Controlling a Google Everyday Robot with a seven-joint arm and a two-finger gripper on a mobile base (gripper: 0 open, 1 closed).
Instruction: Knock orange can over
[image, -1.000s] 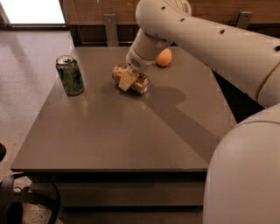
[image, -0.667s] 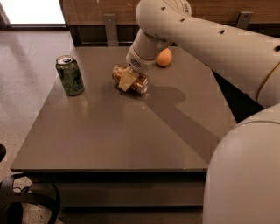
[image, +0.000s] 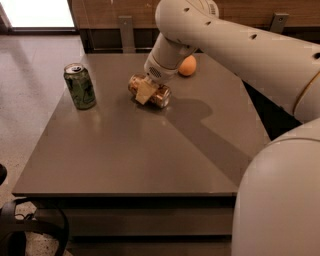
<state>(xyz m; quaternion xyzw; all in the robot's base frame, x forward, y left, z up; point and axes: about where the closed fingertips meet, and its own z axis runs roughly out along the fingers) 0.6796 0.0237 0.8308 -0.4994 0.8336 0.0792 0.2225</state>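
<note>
Jaws (arm angled down) at the lying orange can (image: 161, 96).

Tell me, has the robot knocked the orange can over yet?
Looks done: the orange can lies on its side on the table. In hand: the gripper is down right on the can. Left: probably just lifting the arm away. The green can stands upright at the left, and the orange fruit sits behind.
</note>
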